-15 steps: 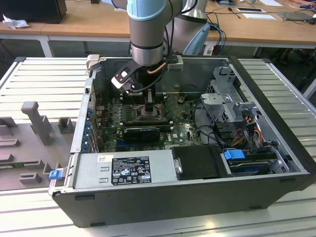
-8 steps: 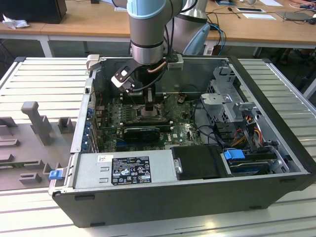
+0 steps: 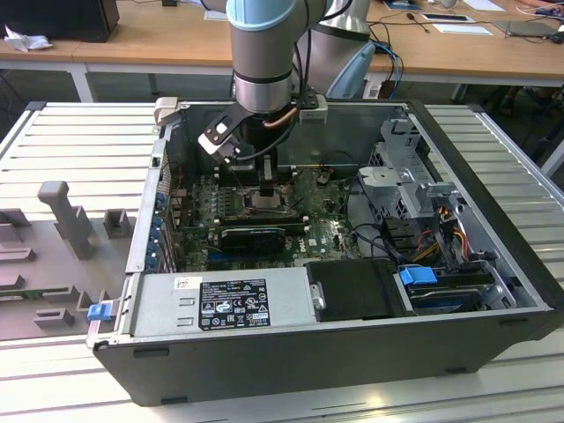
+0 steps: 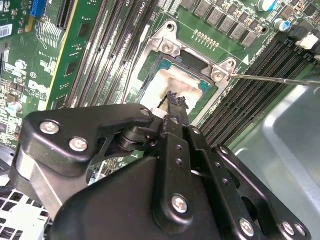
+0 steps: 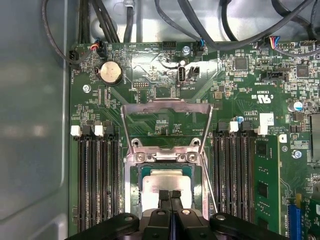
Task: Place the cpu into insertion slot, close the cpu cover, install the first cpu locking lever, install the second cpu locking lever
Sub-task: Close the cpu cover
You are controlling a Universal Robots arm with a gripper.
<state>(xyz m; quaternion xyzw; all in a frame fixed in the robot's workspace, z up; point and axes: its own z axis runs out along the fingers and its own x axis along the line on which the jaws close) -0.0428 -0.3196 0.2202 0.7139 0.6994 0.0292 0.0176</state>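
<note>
The cpu (image 5: 167, 181), a square chip with a dull silver top, lies flat in the insertion slot (image 5: 134, 197) on the green motherboard; it also appears in the second wrist view (image 4: 162, 82). The cpu cover (image 5: 167, 105), a thin silver frame with a cut-out middle, stands swung open on its hinge at the far side of the slot. A thin wire locking lever (image 4: 275, 79) sticks out free beside the socket. My gripper (image 5: 170, 194) hovers right over the chip's near edge with its fingertips (image 4: 176, 100) pressed together and nothing between them. In the exterior view the gripper (image 3: 264, 187) reaches down inside the open computer case.
Black memory slots (image 5: 97, 180) flank the socket on both sides. A coin battery (image 5: 111, 72) and cables (image 5: 200, 30) lie beyond the cover. The case holds a power supply (image 3: 220, 301), a black card (image 3: 256, 236) and a drive cage (image 3: 410, 176); its metal wall (image 5: 30, 125) is close by.
</note>
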